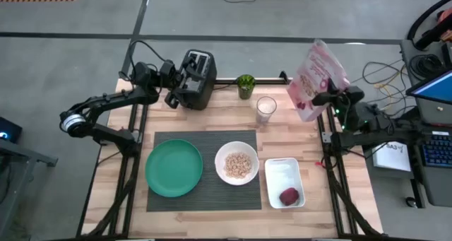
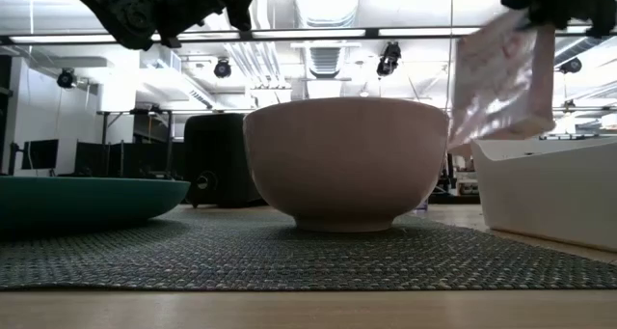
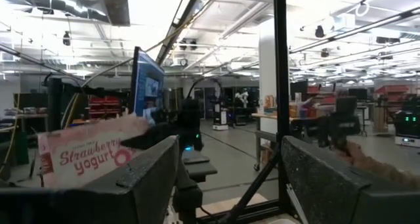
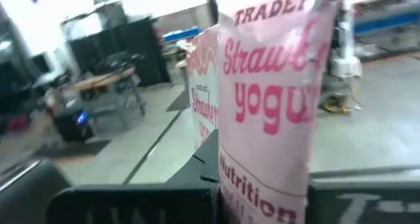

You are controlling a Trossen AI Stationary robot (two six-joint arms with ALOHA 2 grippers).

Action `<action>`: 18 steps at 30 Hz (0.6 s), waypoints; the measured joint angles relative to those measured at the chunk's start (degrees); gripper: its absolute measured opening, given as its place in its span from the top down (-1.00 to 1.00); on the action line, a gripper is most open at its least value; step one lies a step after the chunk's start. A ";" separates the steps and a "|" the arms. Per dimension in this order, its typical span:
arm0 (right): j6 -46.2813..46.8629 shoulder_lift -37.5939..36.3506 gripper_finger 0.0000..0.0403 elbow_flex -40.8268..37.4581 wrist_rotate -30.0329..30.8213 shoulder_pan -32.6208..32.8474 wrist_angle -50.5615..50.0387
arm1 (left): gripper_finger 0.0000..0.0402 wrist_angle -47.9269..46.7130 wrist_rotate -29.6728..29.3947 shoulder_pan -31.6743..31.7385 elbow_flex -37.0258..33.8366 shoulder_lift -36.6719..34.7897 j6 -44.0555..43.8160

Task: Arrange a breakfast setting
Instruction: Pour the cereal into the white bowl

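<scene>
From above, table (image 1: 212, 220): pale wood; a dark ribbed mat (image 1: 208, 191) carries the green plate (image 1: 174, 168) and the white bowl (image 1: 236, 163) of cereal. The white dish (image 1: 282, 177) lies just beside the mat.
From above, back edge: black toaster (image 1: 198, 78), small green plant (image 1: 246, 85), glass of milk (image 1: 265, 108).
From above, my left claw (image 1: 178, 85): spread wide at the toaster's side, pinching nothing.
From above, my right claw (image 1: 321, 97): pressed shut on the pink strawberry yogurt bag (image 1: 318, 78), held tilted at the table's right rear corner.
From table height: bowl in the middle, plate and dish at either side, bag aloft; ceiling lights and ducts behind.
My left wrist: a large workshop, shelves and benches.
My right wrist: bag lettering fills the picture; grey floor beyond.
</scene>
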 joint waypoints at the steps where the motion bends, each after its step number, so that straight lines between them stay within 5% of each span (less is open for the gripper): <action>1: 1.52 -0.45 0.96 -1.76 1.25 -0.02 0.43 | -0.26 0.00 0.02 0.00 -0.14 0.01 0.21; 12: 19.36 1.83 0.96 -15.29 5.39 0.05 1.96 | -0.23 -0.07 -0.09 0.00 -0.48 0.03 0.39; 18: 20.31 4.56 0.96 -18.03 6.45 0.05 6.71 | -0.23 -0.15 -0.15 0.00 -0.48 0.05 0.39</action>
